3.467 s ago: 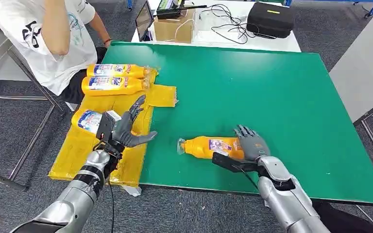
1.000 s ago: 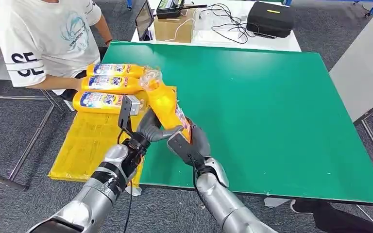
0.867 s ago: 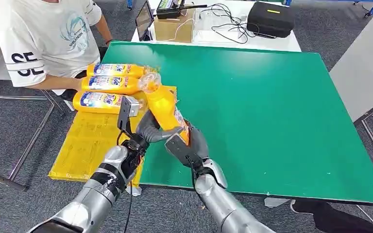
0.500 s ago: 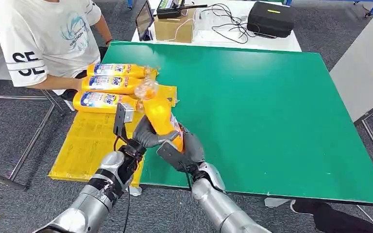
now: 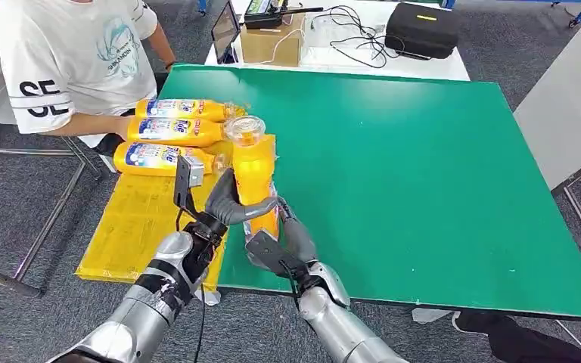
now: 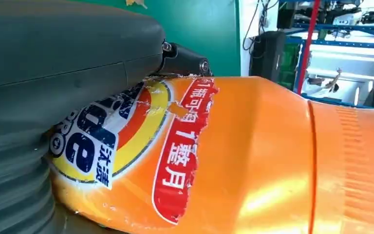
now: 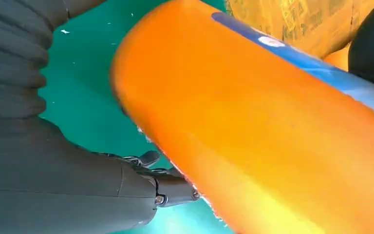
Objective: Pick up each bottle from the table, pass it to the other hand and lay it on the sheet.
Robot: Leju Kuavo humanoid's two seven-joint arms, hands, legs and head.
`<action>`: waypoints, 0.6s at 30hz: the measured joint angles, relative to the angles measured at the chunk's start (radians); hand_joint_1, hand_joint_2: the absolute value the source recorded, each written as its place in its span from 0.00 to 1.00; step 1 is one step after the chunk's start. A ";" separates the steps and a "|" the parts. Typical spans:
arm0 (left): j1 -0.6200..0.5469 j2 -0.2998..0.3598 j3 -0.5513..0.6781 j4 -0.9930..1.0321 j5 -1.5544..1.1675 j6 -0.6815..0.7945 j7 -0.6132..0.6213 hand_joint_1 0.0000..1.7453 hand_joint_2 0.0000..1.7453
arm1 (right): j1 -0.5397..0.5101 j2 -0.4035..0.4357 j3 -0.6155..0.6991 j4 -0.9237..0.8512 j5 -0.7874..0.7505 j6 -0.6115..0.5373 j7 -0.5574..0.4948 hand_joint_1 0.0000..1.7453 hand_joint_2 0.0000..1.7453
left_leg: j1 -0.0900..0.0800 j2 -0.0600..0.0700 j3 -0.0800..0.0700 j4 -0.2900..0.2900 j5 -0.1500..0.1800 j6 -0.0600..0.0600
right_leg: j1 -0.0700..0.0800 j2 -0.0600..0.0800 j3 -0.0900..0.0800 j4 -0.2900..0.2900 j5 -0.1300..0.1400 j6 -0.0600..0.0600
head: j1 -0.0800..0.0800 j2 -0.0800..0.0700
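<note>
One hand on one orange detergent bottle (image 5: 254, 178), held upright above the green table's (image 5: 424, 166) near edge: left hand (image 5: 223, 204) wraps its middle, right hand (image 5: 284, 242) is open beside its lower part. Handover step. Next: right draws away, left lays it on the yellow sheet (image 5: 136, 219) beside three bottles (image 5: 170, 130).

bright, even overhead light; glare on the bottle (image 6: 272, 195), wrist views softly blurred.
</note>
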 measured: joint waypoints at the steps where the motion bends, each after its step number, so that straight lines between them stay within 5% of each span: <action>1: 0.000 0.000 0.000 -0.001 0.000 0.000 0.000 1.00 1.00 | 0.000 0.000 0.000 0.000 0.000 0.000 0.000 0.00 1.00 | 0.000 0.000 0.000 0.000 0.000 0.000 | 0.000 0.000 0.000 0.000 0.000 0.000 | 0.000 0.000; 9: 0.000 0.002 0.003 -0.010 0.003 0.029 -0.016 1.00 1.00 | 0.002 -0.002 -0.005 -0.008 -0.028 0.000 -0.011 0.00 1.00 | 0.000 0.000 0.000 0.000 0.000 0.000 | 0.000 0.000 0.000 0.000 0.000 0.000 | 0.000 0.000; 18: -0.045 0.105 0.039 0.020 -0.353 0.329 -0.133 1.00 1.00 | 0.043 -0.047 -0.080 -0.131 -0.130 0.003 -0.063 0.00 1.00 | 0.000 0.000 0.000 0.000 0.000 0.000 | 0.000 0.000 0.000 0.000 0.000 0.000 | 0.000 0.000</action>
